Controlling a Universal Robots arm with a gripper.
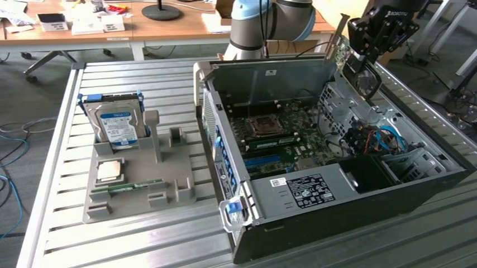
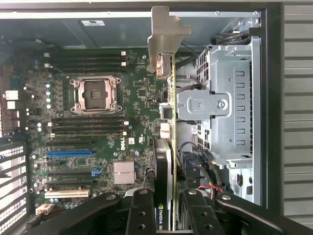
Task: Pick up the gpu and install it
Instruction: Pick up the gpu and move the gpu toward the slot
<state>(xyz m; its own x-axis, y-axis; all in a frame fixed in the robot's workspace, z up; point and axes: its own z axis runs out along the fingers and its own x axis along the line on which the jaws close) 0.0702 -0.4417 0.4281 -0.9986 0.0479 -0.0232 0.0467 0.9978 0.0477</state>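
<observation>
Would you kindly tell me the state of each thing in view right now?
computer case: lying on its side, open.
gpu: held edge-on over the computer case, not seated.
gripper: shut on the gpu.
hard drive: upright in the grey holder.
RAM stick: standing on its long edge in the grey holder.

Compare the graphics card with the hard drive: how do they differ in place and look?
Place: the graphics card is clamped in the gripper above the open computer case; the hard drive stands in a grey holder beside the case.
Look: the graphics card is thin, with a green edge and silver bracket; the hard drive is boxy, with a blue-white label.
Both stand on edge.
</observation>
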